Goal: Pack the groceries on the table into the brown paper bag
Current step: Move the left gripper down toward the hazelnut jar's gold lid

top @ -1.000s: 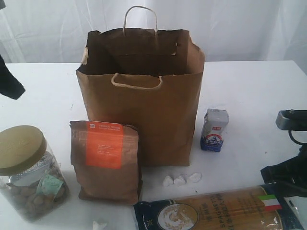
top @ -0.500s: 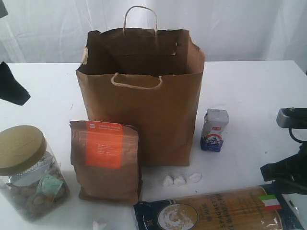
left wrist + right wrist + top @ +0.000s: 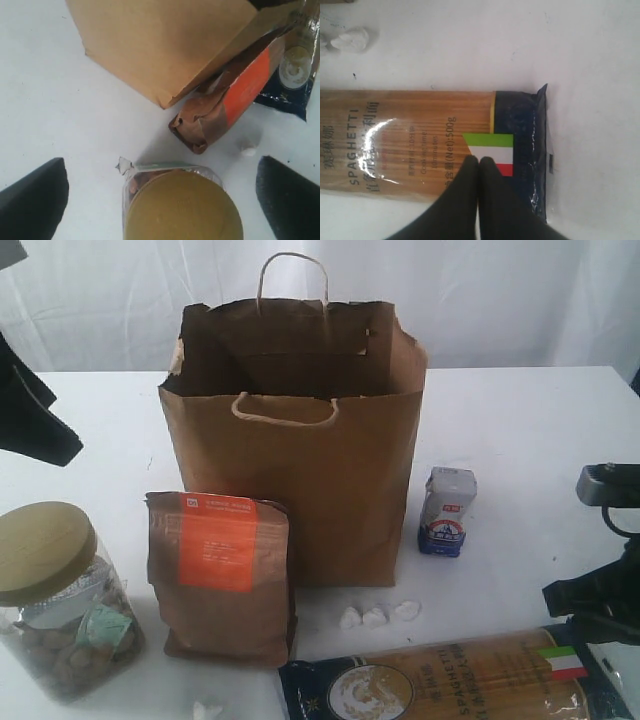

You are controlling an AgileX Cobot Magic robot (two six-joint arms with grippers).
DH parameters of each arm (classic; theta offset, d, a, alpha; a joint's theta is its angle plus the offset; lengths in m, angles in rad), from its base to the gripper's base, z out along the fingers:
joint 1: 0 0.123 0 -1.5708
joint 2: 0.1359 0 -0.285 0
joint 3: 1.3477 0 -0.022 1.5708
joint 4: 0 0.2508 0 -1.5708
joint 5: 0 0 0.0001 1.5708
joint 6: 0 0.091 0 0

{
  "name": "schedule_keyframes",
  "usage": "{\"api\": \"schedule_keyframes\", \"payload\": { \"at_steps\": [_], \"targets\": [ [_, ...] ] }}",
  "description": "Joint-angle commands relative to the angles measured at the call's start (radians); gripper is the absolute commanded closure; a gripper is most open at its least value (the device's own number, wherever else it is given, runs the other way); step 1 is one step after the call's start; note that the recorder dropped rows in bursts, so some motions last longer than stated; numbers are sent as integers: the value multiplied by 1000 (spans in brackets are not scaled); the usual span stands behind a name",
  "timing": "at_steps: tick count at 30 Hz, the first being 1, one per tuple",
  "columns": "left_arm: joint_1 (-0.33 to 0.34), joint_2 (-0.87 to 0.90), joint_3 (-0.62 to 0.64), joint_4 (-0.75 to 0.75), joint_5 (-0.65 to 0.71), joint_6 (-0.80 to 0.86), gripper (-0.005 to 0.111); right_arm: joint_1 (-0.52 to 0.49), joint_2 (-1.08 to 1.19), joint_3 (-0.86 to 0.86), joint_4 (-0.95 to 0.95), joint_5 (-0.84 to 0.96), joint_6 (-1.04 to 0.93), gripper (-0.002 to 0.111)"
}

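Since the earlier frame, the left arm's dark outline is reaching lower and further in at the exterior view's left edge, while the groceries are staying put. The left hand (image 3: 162, 200) is standing fully open and empty, its fingers (image 3: 35, 200) straddling the olive-lidded jar (image 3: 62, 600) from above, apparently lining up a grasp. The right hand (image 3: 479, 162) is hovering shut and empty over the flag end of the spaghetti pack (image 3: 410, 140). Beyond the jar, the brown pouch (image 3: 220, 575) is standing just in front of the brown paper bag (image 3: 300, 480), which is sitting upright mid-worktop (image 3: 520, 430), mouth open for loading, with the small carton (image 3: 447, 512) beside it. Shadow is hiding the bag's contents, and the frame edge is cutting off both jar and spaghetti pack.
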Motion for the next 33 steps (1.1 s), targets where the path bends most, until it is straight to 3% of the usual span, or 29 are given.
{"api": "schedule_keyframes", "payload": {
  "at_steps": [1, 5, 25, 33],
  "targets": [
    [-4, -8, 3, 160, 92, -62, 2, -8, -8, 5, 2, -7, -13, 108],
    [-4, -8, 3, 253, 92, -69, 2, -8, -8, 5, 2, -11, -13, 108],
    [-4, 2, 3, 200, 92, -323, 2, -8, -8, 5, 2, -15, -13, 108],
    [-38, -12, 137, 232, 92, -275, 2, -8, -8, 5, 4, -32, -13, 108]
  ]
}}
